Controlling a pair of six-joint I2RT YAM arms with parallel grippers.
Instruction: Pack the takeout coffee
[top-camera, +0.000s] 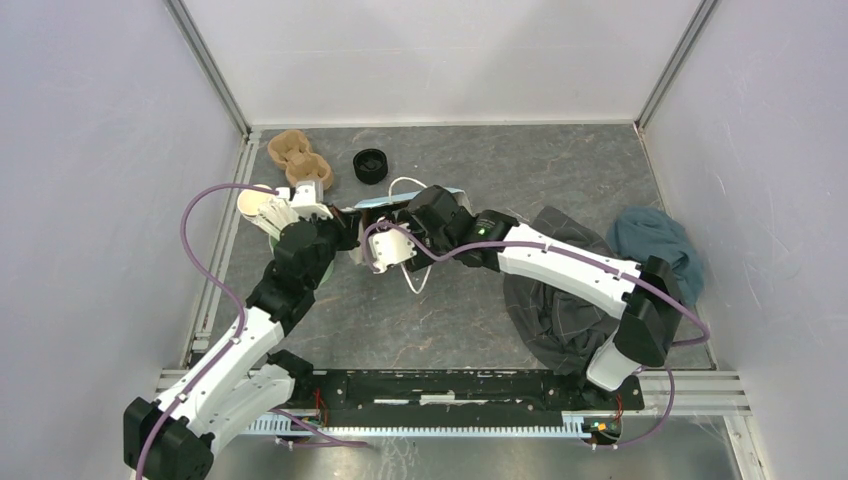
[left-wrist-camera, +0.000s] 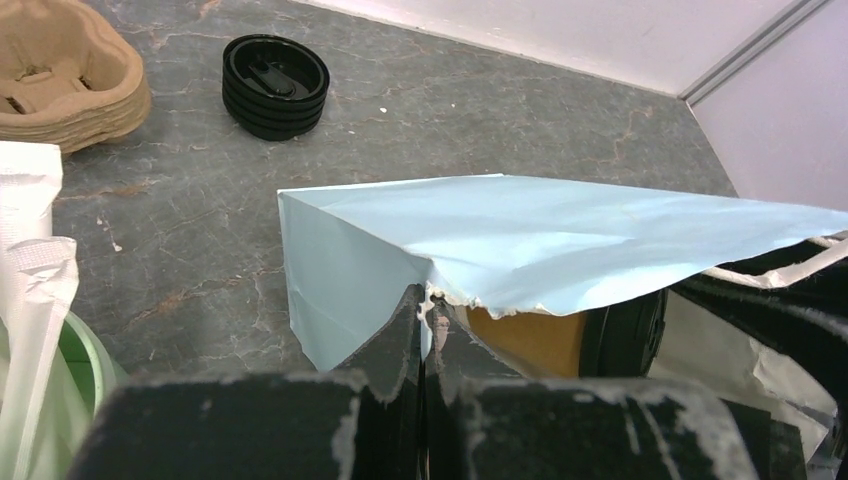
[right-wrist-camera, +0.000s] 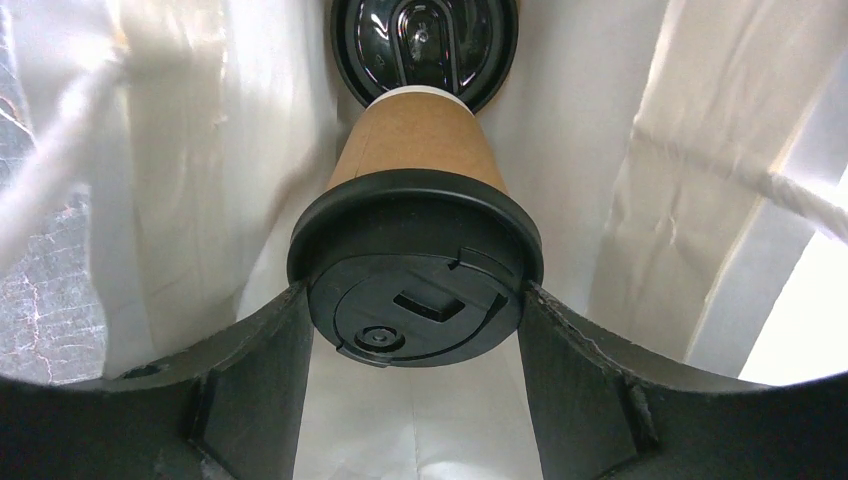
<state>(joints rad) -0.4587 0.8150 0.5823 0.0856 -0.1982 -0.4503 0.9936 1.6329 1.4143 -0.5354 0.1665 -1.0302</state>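
Right claw (right-wrist-camera: 415, 297) grips lidded cup (right-wrist-camera: 418, 140); bag (right-wrist-camera: 610, 150) close around.

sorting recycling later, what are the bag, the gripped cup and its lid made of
bag: paper, matte pale blue; it creases and its pinched edge is torn fibrous. cup: brown paper or card, matte, it seems. lid: black plastic, likely; moulded, faint sheen.

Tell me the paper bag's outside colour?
It's a light blue paper bag, clearest in left wrist view.

Matt brown paper cup (right-wrist-camera: 418, 140); glossy black plastic lid (right-wrist-camera: 415, 300); creased matt pale-blue paper bag (left-wrist-camera: 540, 240).
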